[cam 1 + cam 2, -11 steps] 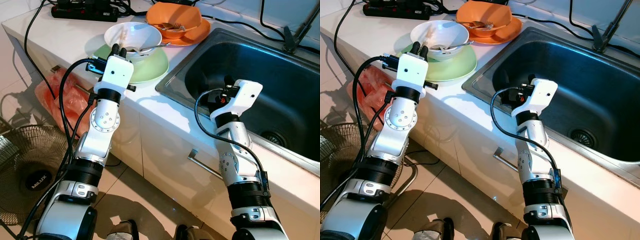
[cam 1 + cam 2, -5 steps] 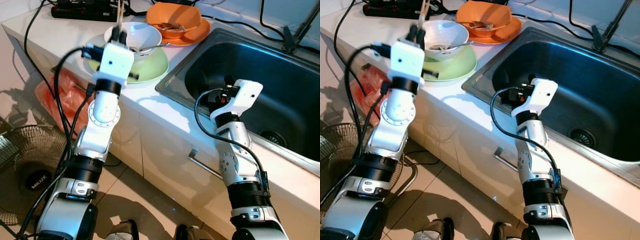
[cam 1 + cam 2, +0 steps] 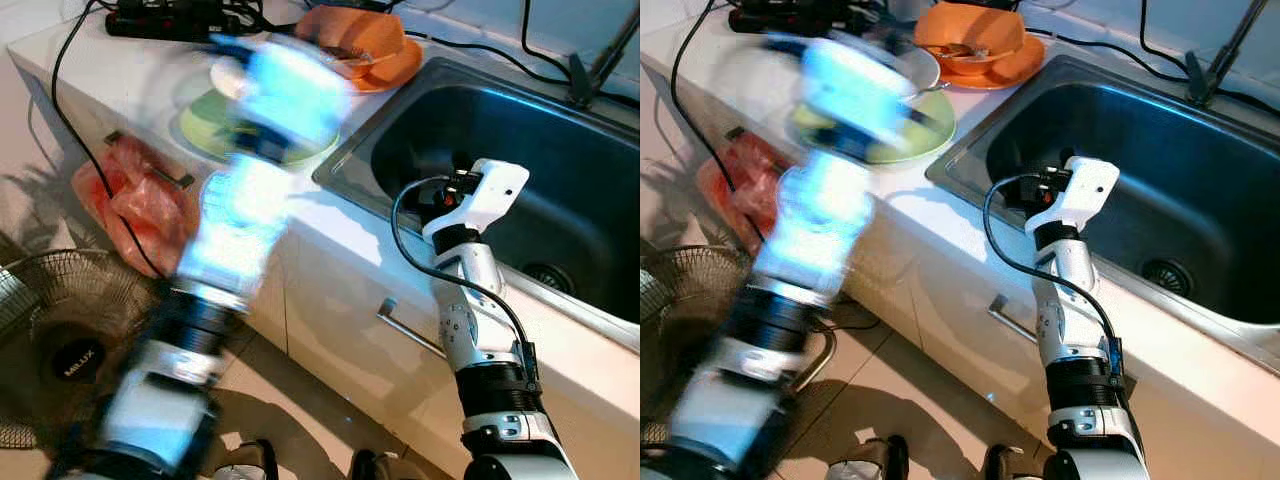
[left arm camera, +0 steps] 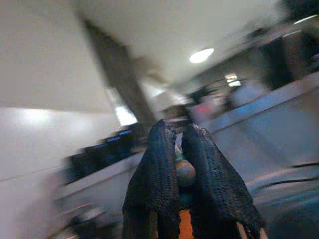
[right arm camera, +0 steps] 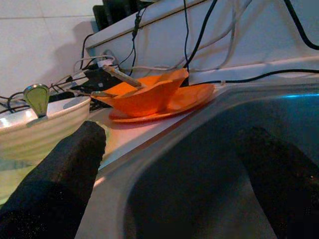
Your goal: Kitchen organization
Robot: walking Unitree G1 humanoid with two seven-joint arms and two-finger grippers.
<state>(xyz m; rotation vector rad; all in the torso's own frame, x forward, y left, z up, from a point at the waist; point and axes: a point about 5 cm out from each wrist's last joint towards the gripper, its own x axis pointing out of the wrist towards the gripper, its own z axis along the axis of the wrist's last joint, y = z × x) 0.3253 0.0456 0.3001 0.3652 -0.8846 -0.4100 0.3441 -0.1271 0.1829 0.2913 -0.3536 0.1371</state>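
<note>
Right gripper (image 5: pixel 169 174) at 3 o'clock, jaws spread wide over the sink (image 3: pixel 560 160). Left gripper (image 4: pixel 185 164) blurred at 12 o'clock above the green plate (image 3: pixel 925 135), clenched on thin sticks (image 4: pixel 184 172). Beyond, orange bowl (image 5: pixel 144 94) on the surface (image 3: pixel 100 70).

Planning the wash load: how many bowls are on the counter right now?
2. An orange bowl sits on the orange plate near the sink; a white bowl sits on the green plate, partly behind the blurred left arm. Others may be hidden.
</note>
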